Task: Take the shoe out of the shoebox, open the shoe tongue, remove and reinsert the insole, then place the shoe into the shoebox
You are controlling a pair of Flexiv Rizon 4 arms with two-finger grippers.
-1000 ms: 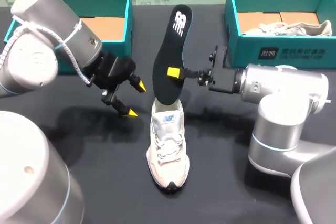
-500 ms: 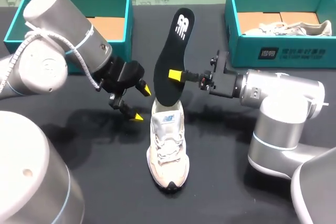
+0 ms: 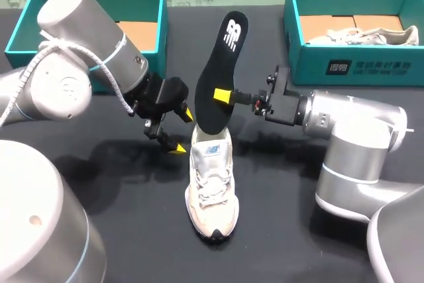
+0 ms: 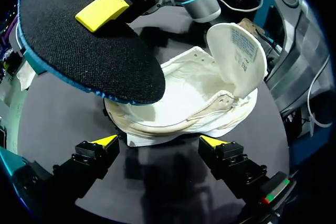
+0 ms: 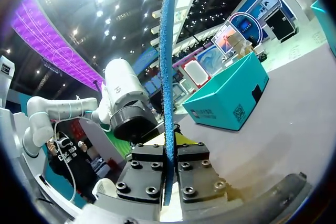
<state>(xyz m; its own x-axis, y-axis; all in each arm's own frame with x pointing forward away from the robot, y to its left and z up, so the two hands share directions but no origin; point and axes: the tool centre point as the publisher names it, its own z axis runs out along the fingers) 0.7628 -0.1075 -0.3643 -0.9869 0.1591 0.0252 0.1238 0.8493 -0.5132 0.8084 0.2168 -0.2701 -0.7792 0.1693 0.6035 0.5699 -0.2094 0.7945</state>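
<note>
The shoe point(image 3: 212, 187) stands sole-down on the table, its long axis running toe toward the robot and heel away; all positions below are referred to it. Past the laces, the tongue point(image 4: 236, 56) is raised and pulled toward the toe, leaving the opening exposed. Just left of the heel, the left gripper point(image 3: 182, 132) holds nothing. Its fingers are spread wide, and the heel lies directly ahead of them, untouched. Over the heel opening, the insole point(image 3: 218, 71) is held at a slant, its long axis roughly in line with the shoe's as seen from above and its broad lower end above the opening; contact with the collar cannot be confirmed. Right of the heel and above it, the right gripper point(image 3: 222, 96) is clamped on the insole's middle, one finger on each face. Judgement: reinsertion turns on this angle — the insole must be tipped down along the shoe's axis, lower end leading toward the toe — and the left gripper is the nearer tool for bracing the heel. Beyond the heel, well apart to the left, the left shoebox point(image 3: 162, 24) stands open-topped
</note>
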